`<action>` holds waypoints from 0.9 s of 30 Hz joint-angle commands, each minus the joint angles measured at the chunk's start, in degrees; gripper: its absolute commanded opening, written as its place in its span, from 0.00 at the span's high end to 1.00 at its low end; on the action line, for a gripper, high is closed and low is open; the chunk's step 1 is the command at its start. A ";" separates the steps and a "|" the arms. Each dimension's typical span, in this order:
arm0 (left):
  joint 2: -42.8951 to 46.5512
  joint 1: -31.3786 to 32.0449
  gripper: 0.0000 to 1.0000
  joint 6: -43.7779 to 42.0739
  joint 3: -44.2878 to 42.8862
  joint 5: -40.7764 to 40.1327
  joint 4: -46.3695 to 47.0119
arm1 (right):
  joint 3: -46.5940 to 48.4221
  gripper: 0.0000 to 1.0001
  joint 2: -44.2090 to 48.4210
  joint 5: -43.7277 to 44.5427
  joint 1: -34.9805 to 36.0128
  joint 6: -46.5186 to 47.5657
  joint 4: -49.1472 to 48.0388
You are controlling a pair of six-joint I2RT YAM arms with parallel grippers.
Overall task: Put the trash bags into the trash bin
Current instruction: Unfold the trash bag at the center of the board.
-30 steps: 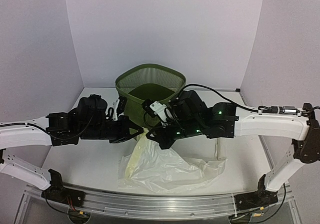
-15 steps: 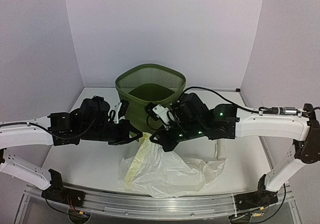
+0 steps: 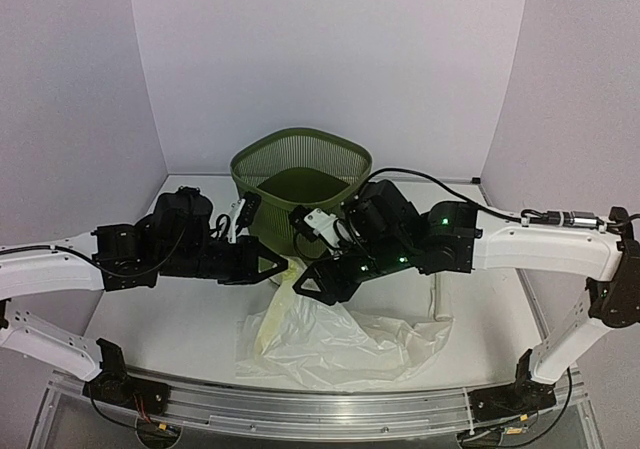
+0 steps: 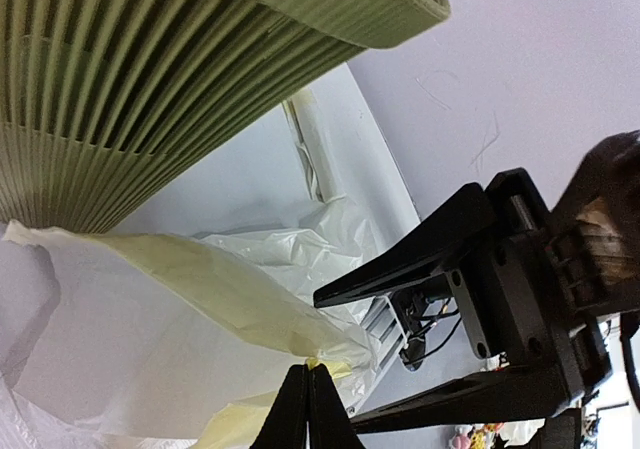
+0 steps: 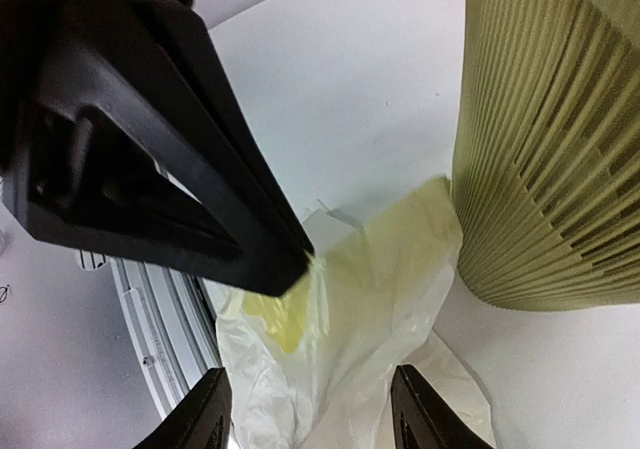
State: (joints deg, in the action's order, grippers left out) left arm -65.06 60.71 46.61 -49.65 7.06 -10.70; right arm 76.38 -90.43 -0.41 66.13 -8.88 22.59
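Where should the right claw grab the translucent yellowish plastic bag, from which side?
Probably the bag's raised fold beside the left claw's pinch, by the olive-green mesh bin. Come from the right with the right claw open across it: that fold stands off the table, the rest lies on it.

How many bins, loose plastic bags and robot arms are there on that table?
green bin: 1
plastic bag: 1
robot arms: 2, the left arm and the right arm
Total: 4
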 commanded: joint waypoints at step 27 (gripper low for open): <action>9.79 -0.20 0.61 0.59 2.27 -6.09 -2.51 | -0.40 1.00 4.93 -7.30 0.01 6.63 -3.09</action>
State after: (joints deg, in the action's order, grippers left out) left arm -60.12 60.70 45.19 -49.69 6.91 -11.07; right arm 77.01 -89.62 -1.75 66.13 -3.50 21.66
